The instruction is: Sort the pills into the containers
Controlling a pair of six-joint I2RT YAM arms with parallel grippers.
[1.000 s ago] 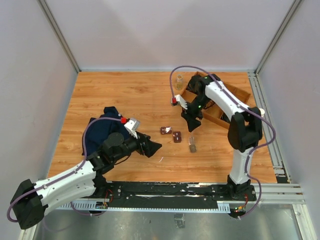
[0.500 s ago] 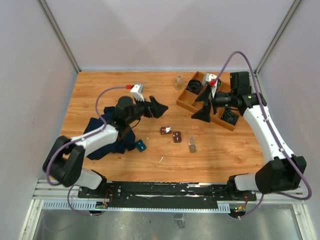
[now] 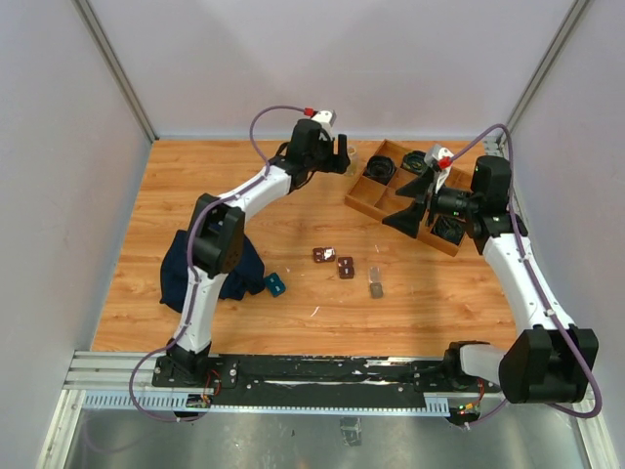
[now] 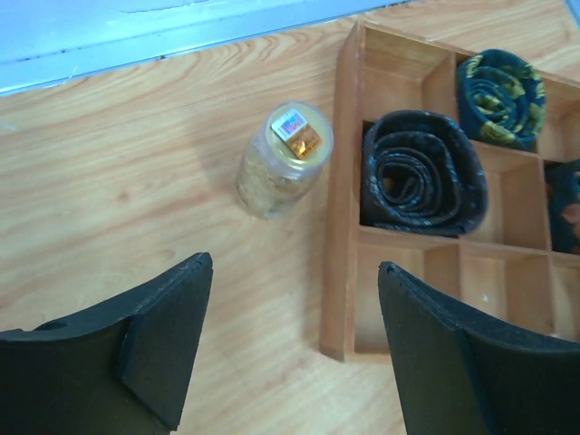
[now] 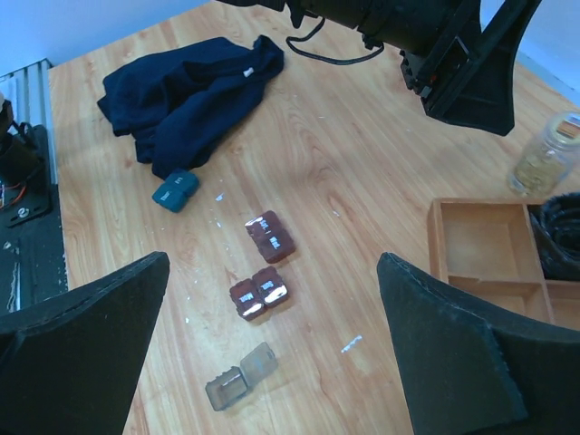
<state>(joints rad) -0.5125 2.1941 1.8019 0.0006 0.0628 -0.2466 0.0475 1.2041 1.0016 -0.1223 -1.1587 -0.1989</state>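
Swinging away from the middle-left of the table since half a second earlier, the left arm had reached the far edge, while the right arm had risen and the containers had not moved at all.

Both dark-brown containers [image 3: 323, 255] [image 3: 345, 267] lay near the middle of the table [image 3: 223, 172], just beside one another and shut, with pale marks on top. The right wrist view showed them too [image 5: 270, 236] [image 5: 258, 294], with nothing touching them. A small clear box [image 3: 376, 283] lay open near them, towards the right arm's side. A small teal box [image 3: 275, 284] sat on the other side, at the edge of a crumpled navy cloth [image 3: 186, 264]. A few small white bits [image 5: 349, 343] were scattered on the wood around them.

At the far edge a clear jar [image 4: 283, 163] of yellowish pieces stood upright just beside the outer wall of a wooden divided tray [image 4: 337, 227]. One compartment held a coiled black roll [image 4: 421, 172], and another held a dark roll with a yellow pattern [image 4: 500, 86].

The left gripper [image 4: 292, 272] hung just short of the jar and the tray's corner. Its fingers were spread wide and held nothing. The right gripper [image 5: 272, 272] was also spread wide and empty. From the top view it [image 3: 402, 217] sat over the near side of the tray, well apart from the containers.
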